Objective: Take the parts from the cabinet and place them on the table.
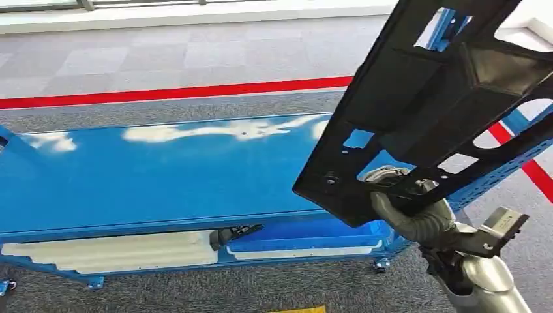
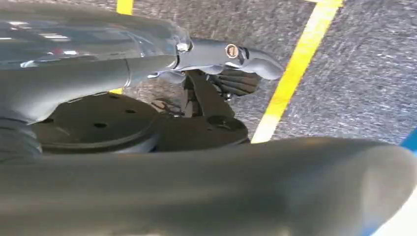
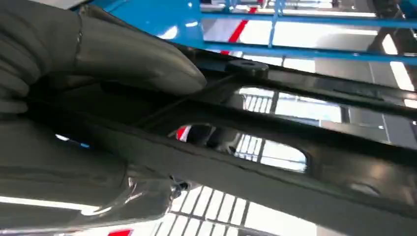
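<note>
While the right hand (image 1: 417,212) gripped the long black part (image 1: 430,111) by its lower edge, at about four o'clock in the head view, the part slanted up toward one o'clock, its low end over the right end of the blue table (image 1: 163,176) and apparently clear of the top; setting it down well would, I judge, mean swinging it toward nine o'clock over the bare top, levelling it, and loosening the fingers only once it lay flat. On the lower shelf (image 1: 111,251), at six o'clock, sat a blue bin (image 1: 306,236), its contents impossible to make out; the left hand (image 2: 236,66) hung over the carpet, fingers seemingly almost straight, though I could not tell its state.
</note>
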### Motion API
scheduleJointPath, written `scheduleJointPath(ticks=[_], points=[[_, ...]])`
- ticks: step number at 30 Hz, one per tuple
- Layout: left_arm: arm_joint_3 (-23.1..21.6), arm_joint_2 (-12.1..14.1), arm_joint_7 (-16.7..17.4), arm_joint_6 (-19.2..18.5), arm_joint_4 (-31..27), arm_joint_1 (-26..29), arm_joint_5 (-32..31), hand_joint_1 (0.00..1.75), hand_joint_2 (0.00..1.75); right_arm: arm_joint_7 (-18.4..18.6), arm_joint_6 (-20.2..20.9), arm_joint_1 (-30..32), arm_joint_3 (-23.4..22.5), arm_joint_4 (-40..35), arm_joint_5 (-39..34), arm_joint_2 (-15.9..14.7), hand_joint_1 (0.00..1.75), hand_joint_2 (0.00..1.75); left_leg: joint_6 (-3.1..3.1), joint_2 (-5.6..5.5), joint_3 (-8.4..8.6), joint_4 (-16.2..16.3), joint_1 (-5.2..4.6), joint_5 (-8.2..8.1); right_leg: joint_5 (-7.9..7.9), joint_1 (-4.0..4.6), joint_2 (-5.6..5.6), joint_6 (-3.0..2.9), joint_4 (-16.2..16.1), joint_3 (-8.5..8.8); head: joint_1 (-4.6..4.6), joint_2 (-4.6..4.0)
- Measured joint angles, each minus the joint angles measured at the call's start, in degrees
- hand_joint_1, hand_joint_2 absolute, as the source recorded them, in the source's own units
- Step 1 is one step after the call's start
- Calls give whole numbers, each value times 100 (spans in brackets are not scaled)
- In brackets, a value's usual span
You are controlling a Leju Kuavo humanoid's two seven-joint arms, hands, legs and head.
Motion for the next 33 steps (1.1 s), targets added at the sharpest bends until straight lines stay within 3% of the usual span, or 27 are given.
scheduleJointPath(ticks=[2,3,4,5,6,8,9,13,14,15,17,18,19,20,21,23,24,25,28,29,30,31,33], points=[[0,-2,0,9,0,1,-7,0,175,-59,-83,-43,22,4,98,39,175,175,-50,0,-263,846,10,-569,67,17,-34,-73,4,-114,0,0],[0,-2,0,15,-2,2,-9,0,175,-90,-138,-53,44,11,182,70,175,175,-57,0,-356,1234,12,-738,106,30,-52,-89,6,-164,0,0],[0,-2,0,20,0,3,-9,0,175,-107,-186,-63,66,17,260,105,175,175,-52,0,-345,1386,12,-754,137,42,-59,-101,9,-205,0,2],[0,-2,-2,26,-2,3,-9,0,175,-111,-219,-76,81,31,319,136,175,175,-39,0,-221,1295,10,-657,169,60,-64,-103,11,-245,0,0],[0,-2,-9,33,0,1,-9,0,175,-105,-234,-91,98,44,354,155,175,175,-8,0,4,980,6,-479,199,78,-65,-101,12,-276,0,2],[0,0,-20,39,-2,-11,-9,0,175,-74,-238,-140,118,46,354,157,175,175,146,-5,707,-135,-49,-104,256,116,-62,-93,12,-313,0,0],[0,13,-26,44,-2,-28,-9,0,175,-74,-238,-161,118,46,367,157,175,175,233,-2,886,-465,-97,-178,284,129,-70,-66,13,-331,0,2],[0,13,-39,46,-2,-18,-28,0,175,-81,-232,-226,135,52,389,146,175,175,251,-3,839,-554,-143,-55,446,88,-71,89,-8,-387,-2,2],[0,9,-39,48,0,-21,-35,0,175,-92,-221,-231,140,57,384,122,175,175,269,33,811,-643,-62,41,351,79,-29,107,51,-429,-6,2],[0,13,-39,50,0,-39,-33,0,175,-101,-210,-241,149,59,374,116,175,175,319,46,746,-642,-74,113,91,109,-4,115,192,-508,2,2],[0,9,-39,50,0,-47,-44,0,175,-126,-159,-265,159,72,363,90,175,175,344,56,594,-627,-77,202,-517,107,3,125,900,-711,4,0],[0,7,-39,48,0,-43,-44,0,175,-151,-142,-262,173,87,358,90,175,175,340,63,522,-618,-81,253,-740,109,3,136,1324,-798,4,2],[0,7,-39,48,0,-42,-48,0,175,-177,-116,-262,186,103,358,87,175,175,334,71,439,-598,-80,302,-780,108,3,151,1620,-824,4,0],[-2,7,-39,48,0,-43,-52,0,175,-199,-98,-267,197,109,360,83,175,175,326,78,354,-568,-75,340,-651,102,1,169,1660,-748,4,0],[0,7,-39,48,0,-45,-70,0,175,-210,-81,-276,207,114,360,83,175,175,309,81,270,-526,-66,371,-423,93,1,185,1469,-552,4,2],[-2,7,-39,48,0,-48,-118,0,175,-240,-63,-318,227,118,367,81,175,175,266,81,131,-417,-44,405,-82,77,-2,217,617,37,4,0],[-2,7,-39,48,0,-50,-120,0,175,-267,-50,-356,236,131,374,81,175,175,245,81,62,-344,-57,415,-149,63,2,222,157,329,7,0],[-4,7,-39,50,0,-56,-127,0,175,-282,-48,-379,245,138,378,81,175,175,221,77,3,-272,-78,428,-216,102,22,183,-52,423,-4,2],[-4,7,-42,50,0,-52,-133,0,175,-350,-44,-400,262,140,444,81,175,175,129,67,-90,-256,-91,568,-226,103,26,132,-55,323,-2,2],[-4,13,-42,55,0,-43,-138,0,175,-380,-44,-400,269,151,481,81,175,175,102,56,-140,-231,-81,550,-169,49,5,39,-76,261,-2,2],[-7,13,-42,57,0,-42,-138,0,175,-391,-44,-407,273,155,505,81,175,175,50,48,-178,-144,-72,311,-125,53,-7,-32,-72,195,-9,0],[-7,13,-39,57,0,-34,-146,0,175,-409,-42,-402,278,157,522,81,175,175,7,47,-231,135,-49,-70,-68,56,-17,-103,-72,116,-9,0],[-7,13,-35,70,0,-42,-151,0,175,-452,-33,-401,282,162,568,81,175,175,-42,49,-362,914,-17,-652,47,69,-33,-118,-67,-30,-9,2]])
